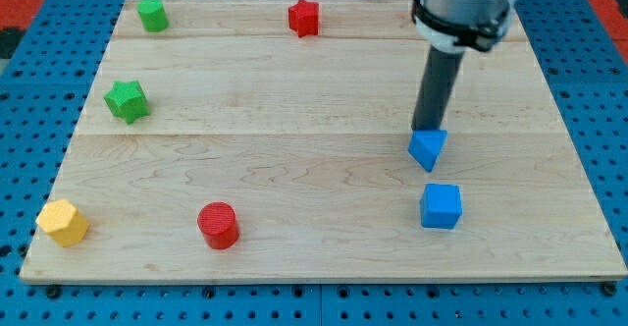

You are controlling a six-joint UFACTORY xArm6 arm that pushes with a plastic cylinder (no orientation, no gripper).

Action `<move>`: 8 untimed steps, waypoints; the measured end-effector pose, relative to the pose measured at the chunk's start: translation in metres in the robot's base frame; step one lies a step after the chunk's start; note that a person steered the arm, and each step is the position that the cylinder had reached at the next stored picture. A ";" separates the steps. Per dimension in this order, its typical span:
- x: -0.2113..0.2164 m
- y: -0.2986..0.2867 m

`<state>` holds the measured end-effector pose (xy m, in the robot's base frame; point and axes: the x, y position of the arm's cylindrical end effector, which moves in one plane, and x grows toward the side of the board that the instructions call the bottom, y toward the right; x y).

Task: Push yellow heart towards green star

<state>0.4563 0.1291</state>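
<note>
A yellow block [63, 222] lies near the board's bottom left corner; it looks many-sided from here. The green star [127, 101] lies above it, near the left edge, with a wide gap between them. My tip [425, 132] is far off at the view's right, at the upper edge of a blue wedge-shaped block [428, 149]. The tip is nowhere near the yellow block or the green star.
A blue cube [441, 206] lies just below the blue wedge. A red cylinder [218, 225] lies right of the yellow block. A green block [152, 14] sits at the top left and a red star [304, 17] at the top middle. The wooden board [294, 159] rests on a blue pegboard.
</note>
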 end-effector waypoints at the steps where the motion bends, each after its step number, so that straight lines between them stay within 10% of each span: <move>1: 0.036 0.000; 2: 0.039 0.001; 5: -0.232 0.151; 8: -0.239 0.021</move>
<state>0.2174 0.1503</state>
